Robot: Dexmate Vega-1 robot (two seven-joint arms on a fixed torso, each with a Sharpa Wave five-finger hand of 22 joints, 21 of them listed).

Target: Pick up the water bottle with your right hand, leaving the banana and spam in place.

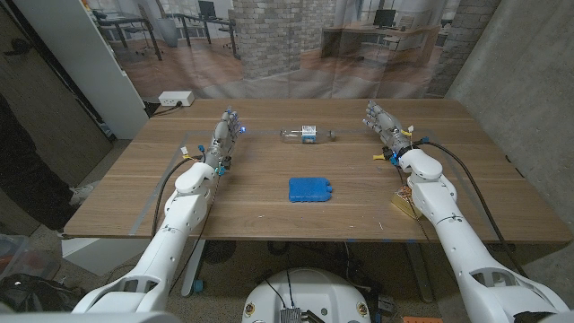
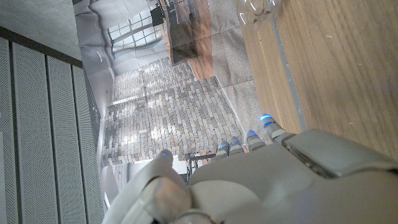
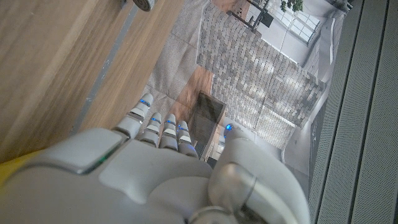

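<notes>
A clear water bottle (image 1: 308,135) with a blue-and-white label lies on its side at the far middle of the wooden table (image 1: 269,215). Its clear end (image 2: 255,9) shows in the left wrist view, its grey cap (image 3: 144,4) in the right wrist view. My right hand (image 1: 381,118) (image 3: 168,177) stands to the right of the bottle, apart from it, fingers stretched toward the far edge and holding nothing. My left hand (image 1: 226,131) (image 2: 249,180) stands to the bottle's left, fingers also extended and empty. A yellow thing (image 1: 400,204), partly hidden by my right forearm, lies near the table's right side.
A flat blue rectangular pack (image 1: 310,188) lies at the table's middle, nearer to me than the bottle. A white box (image 1: 176,99) sits on the far left corner. A concrete wall (image 1: 529,81) stands close on the right.
</notes>
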